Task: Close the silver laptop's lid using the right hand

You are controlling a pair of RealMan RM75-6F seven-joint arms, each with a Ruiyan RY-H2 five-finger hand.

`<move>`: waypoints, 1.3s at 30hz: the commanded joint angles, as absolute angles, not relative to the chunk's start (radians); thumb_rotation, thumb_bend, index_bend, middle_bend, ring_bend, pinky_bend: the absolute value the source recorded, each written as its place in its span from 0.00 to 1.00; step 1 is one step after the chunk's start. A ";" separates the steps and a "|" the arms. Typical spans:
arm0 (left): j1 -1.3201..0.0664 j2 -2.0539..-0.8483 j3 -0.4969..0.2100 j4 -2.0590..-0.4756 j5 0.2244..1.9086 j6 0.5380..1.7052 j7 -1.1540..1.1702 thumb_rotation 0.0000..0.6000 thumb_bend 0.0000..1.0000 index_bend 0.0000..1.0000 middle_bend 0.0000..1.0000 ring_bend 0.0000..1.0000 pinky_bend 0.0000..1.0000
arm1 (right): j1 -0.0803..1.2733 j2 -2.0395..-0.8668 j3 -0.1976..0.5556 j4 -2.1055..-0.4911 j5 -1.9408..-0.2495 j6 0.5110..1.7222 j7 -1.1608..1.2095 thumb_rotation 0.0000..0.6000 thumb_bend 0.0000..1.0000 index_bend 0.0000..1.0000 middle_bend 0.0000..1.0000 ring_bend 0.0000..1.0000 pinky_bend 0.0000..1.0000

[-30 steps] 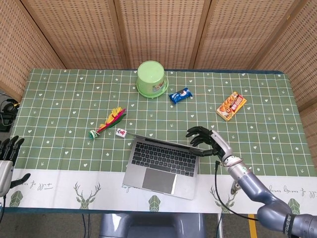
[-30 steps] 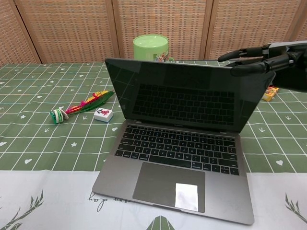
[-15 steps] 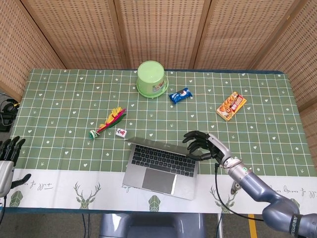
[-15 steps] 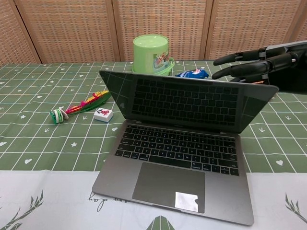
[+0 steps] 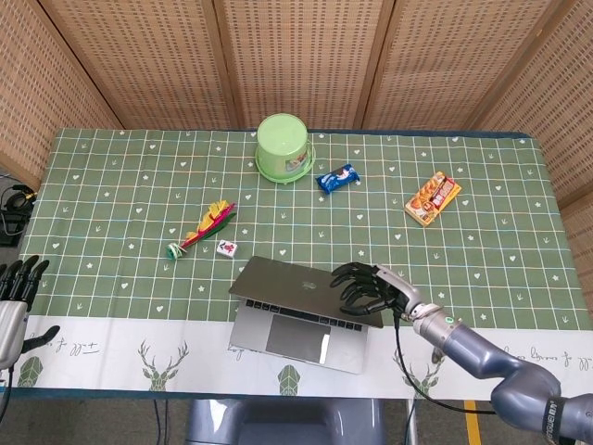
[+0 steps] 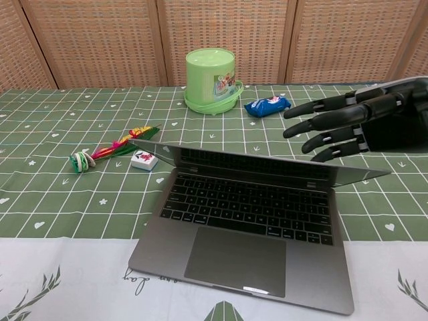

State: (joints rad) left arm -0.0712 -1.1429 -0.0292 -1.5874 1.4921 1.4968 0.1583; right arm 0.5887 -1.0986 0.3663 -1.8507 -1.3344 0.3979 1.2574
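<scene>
Low in frame, one silver laptop (image 5: 298, 311), lid (image 5: 292, 286) half-lowered under right hand (image 5: 371, 289), fingers spread; left hand (image 5: 14, 295) fingers apart, empty. Green checked tablecloth (image 5: 120, 195), wicker screen (image 5: 296, 56).

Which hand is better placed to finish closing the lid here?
The right hand: its fingers lie spread over the back of the half-lowered lid of the silver laptop. The left hand hangs open at the table's left edge, well away.

Left robot hand (image 5: 13, 295) cut by frame edge; laptop (image 5: 306, 306) keyboard mostly hidden under lid, head view.
</scene>
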 commanded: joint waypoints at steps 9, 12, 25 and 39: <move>-0.070 -1.142 -0.026 -1.593 1.502 1.502 0.162 1.00 0.00 0.00 0.00 0.00 0.00 | 0.598 -1.149 0.314 -1.852 -1.370 0.374 1.282 1.00 0.33 0.33 0.42 0.45 0.46; -0.069 -1.142 -0.025 -1.594 1.504 1.503 0.160 1.00 0.00 0.00 0.00 0.00 0.00 | 0.593 -1.171 0.298 -1.845 -1.389 0.387 1.298 1.00 0.33 0.33 0.42 0.45 0.46; -0.063 -1.132 -0.027 -1.600 1.513 1.521 0.147 1.00 0.00 0.00 0.00 0.00 0.00 | 0.598 -1.272 0.212 -1.776 -1.469 0.442 1.379 1.00 0.33 0.33 0.41 0.45 0.45; -0.061 -1.130 -0.028 -1.602 1.516 1.525 0.147 1.00 0.00 0.00 0.00 0.00 0.00 | 0.626 -1.352 0.135 -1.665 -1.489 0.480 1.439 1.00 0.33 0.33 0.41 0.45 0.45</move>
State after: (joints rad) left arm -0.0612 -1.1302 -0.0279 -1.6017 1.5158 1.5252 0.1468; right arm 0.6230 -1.3460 0.1405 -1.6705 -1.4883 0.4771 1.4344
